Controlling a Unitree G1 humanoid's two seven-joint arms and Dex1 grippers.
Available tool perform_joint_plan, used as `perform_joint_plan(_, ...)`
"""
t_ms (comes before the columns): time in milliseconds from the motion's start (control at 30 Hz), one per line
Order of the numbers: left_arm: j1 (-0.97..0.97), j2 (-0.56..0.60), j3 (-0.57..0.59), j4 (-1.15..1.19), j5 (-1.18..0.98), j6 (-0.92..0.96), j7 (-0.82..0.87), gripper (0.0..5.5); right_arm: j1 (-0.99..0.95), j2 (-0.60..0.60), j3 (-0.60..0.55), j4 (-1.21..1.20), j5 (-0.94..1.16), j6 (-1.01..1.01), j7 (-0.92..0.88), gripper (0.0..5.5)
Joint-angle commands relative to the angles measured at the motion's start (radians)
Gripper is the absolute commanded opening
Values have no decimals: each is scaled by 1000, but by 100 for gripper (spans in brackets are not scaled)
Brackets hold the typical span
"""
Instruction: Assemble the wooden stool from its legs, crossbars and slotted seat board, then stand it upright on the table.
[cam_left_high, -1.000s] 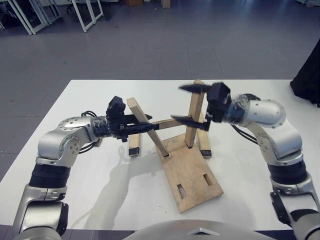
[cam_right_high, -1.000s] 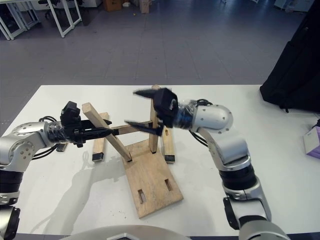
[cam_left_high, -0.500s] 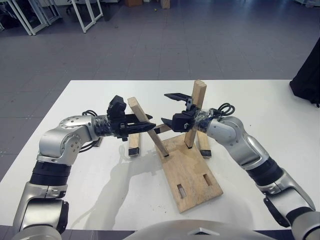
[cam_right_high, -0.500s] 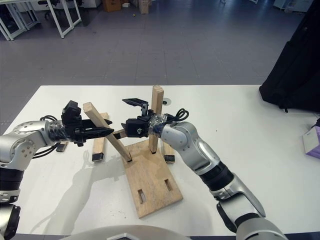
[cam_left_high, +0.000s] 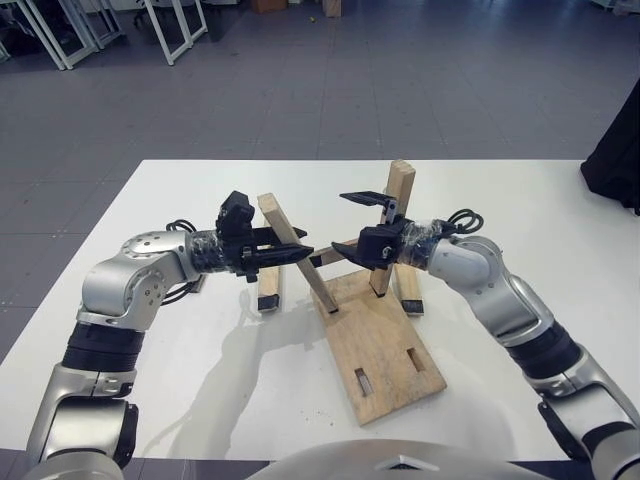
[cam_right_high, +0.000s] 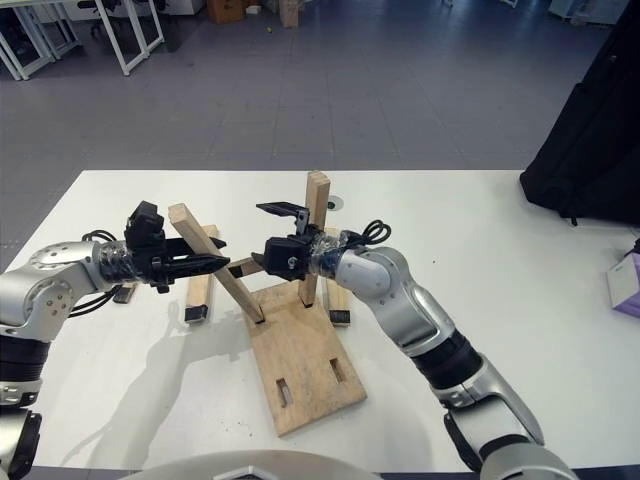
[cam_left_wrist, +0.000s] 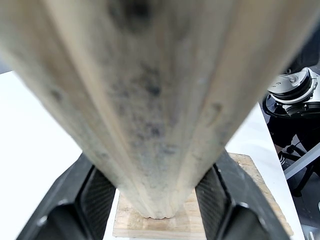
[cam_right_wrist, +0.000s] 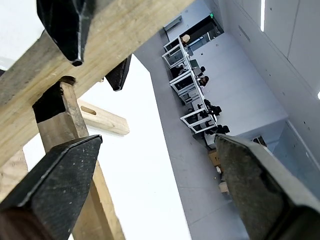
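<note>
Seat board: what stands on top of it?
A leaning leg, held by the left gripper, and an upright leg stand at its far end, a crossbar between them. The near slots are empty. The legs' lower ends, inside the board, are hidden.

Bright, even overhead light, soft grey shadows across the near side of the white table (cam_left_high: 520, 185)

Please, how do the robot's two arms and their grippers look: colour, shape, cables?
The left arm and right arm have rounded silver-grey shells with black bands. Black cables loop by the wrists. The left gripper and right gripper are black, each with two tapered fingers.
</note>
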Motion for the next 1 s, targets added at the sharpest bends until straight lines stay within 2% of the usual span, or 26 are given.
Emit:
perform_joint_plan(33,141,6,-156,34,124,90,6,205,84,51,-26,-16,-38,-69,-116,412)
perform_joint_plan(133,141,10,-155,29,119,93,2,205,90,67,-62,-7,-113,-167,-242,412)
perform_joint_plan(333,142,16,-161,32,129,87,0,205,46,154,-203,-8,-50,-131,-355,412)
perform_joint_plan(467,140,16,-165,37,134,85,0,205,61,196,-238,39,-31,-99,-383,412)
perform_joint_plan(700,127,14,-180,58,151,73,-10,205,124,290,-243,69,188,23,-274,412)
perform_joint_plan(867,112,13,-193,63,157,68,-12,205,118,284,-224,56,192,22,-251,412)
perform_joint_plan(1000,87,4,-209,72,163,67,-12,205,135,296,-200,10,352,141,-125,412)
